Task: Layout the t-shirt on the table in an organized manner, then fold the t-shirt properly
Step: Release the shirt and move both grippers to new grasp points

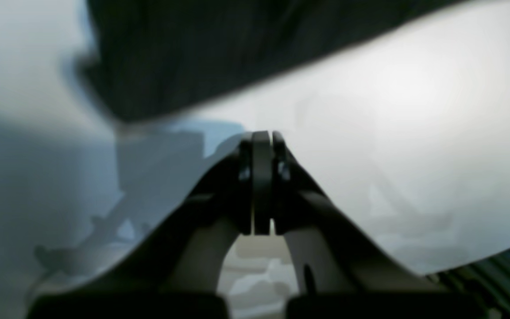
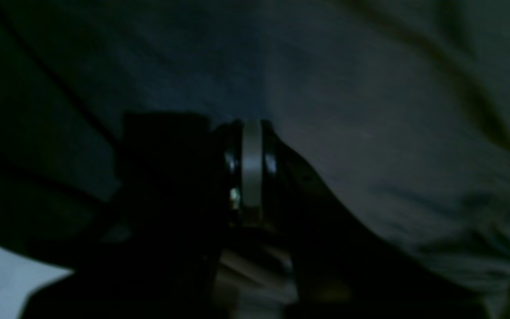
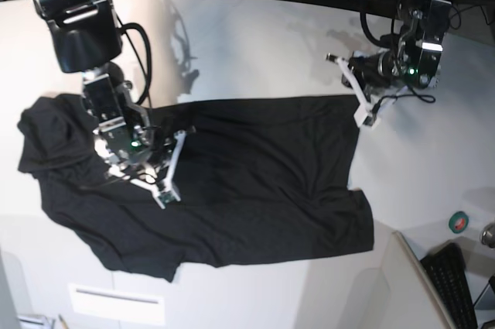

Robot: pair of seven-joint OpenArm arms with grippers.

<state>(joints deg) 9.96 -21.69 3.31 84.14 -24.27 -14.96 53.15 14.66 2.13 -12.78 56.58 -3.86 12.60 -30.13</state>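
1. Shirt [image 3: 255, 182] lies spread on the table [image 3: 255, 42], plain side up; its end at base-view left is still bunched and wrinkled.
2. Right gripper [image 3: 172, 173] sits over the shirt's middle, jaws pressed together, nothing visibly pinched.
3. Left gripper [image 3: 360, 108] is by the shirt's far corner, jaws closed on nothing.
4. Judgement: flatten the bunched end first; grip edges, pull outward evenly, keep cloth low to avoid new creases.
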